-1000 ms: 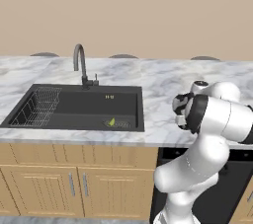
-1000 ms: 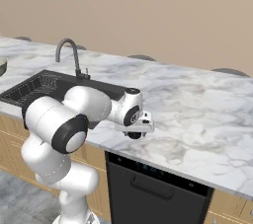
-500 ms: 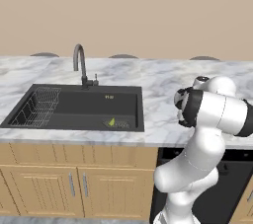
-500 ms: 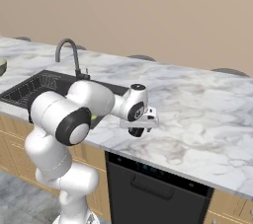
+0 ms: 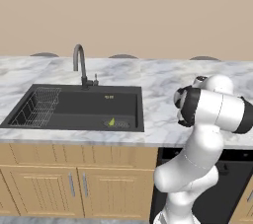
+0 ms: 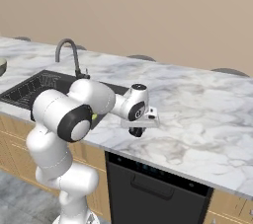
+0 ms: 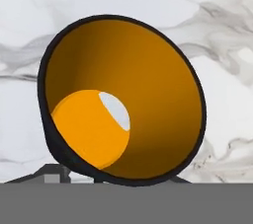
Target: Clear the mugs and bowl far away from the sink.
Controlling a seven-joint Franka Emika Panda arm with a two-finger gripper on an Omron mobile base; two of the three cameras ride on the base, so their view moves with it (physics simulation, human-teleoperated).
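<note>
Right under my hand a mug (image 7: 123, 99) stands on the marble counter (image 7: 222, 30), dark outside and orange inside, seen from above. Its near rim sits at my fingertips, which are mostly hidden. In the right base view my gripper (image 6: 137, 132) points down at the counter's front part, right of the sink (image 6: 34, 87), with a dark shape under the hand. The sink (image 5: 79, 109) is a dark basin with a wire rack (image 5: 37, 109) and a gooseneck faucet (image 5: 79, 65). The bowl (image 6: 1, 66) peeks in at the far left edge.
A small green thing (image 5: 111, 122) lies in the sink near its right wall. Wide marble counter (image 6: 207, 114) stretches to the right of the hand. A dark dishwasher front (image 6: 153, 183) and wooden cabinets (image 5: 74, 183) sit below the counter edge.
The arm's upper links have swung and the hand has turned a little while staying over the same spot of the counter. The camera has not moved.
</note>
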